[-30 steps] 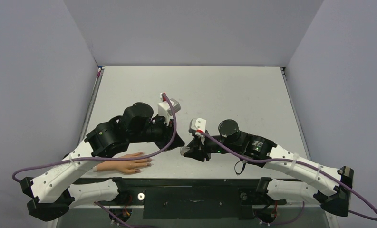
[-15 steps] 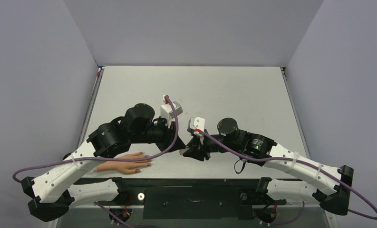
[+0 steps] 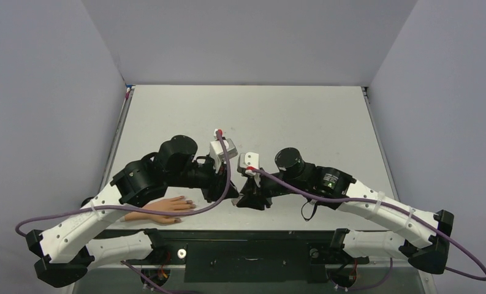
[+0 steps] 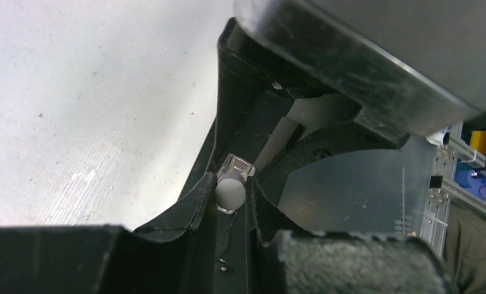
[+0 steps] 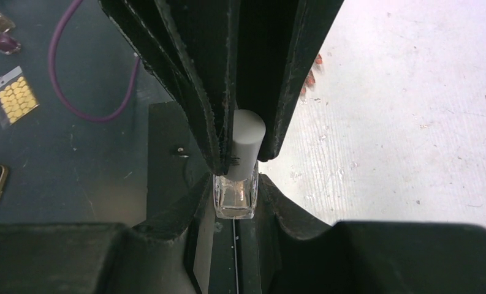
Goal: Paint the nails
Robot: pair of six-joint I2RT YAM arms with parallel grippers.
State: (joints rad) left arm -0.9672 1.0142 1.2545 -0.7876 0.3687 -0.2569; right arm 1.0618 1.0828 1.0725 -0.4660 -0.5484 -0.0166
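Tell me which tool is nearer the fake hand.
Left. The left tool sits a little right of the hand; the right tool meets it from farther right.

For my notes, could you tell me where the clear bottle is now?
Seen from above, the clear bottle is front centre, right of the fake hand, clamped in the right gripper with the left gripper on its white cap.

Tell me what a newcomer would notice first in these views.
The two grippers meet nose to nose near the table's front edge: the right gripper is shut on a tiny clear bottle, the left gripper on its white cap. Next comes the peach fake hand, lying flat partly under the left arm, its dark nails pointing toward the grippers.
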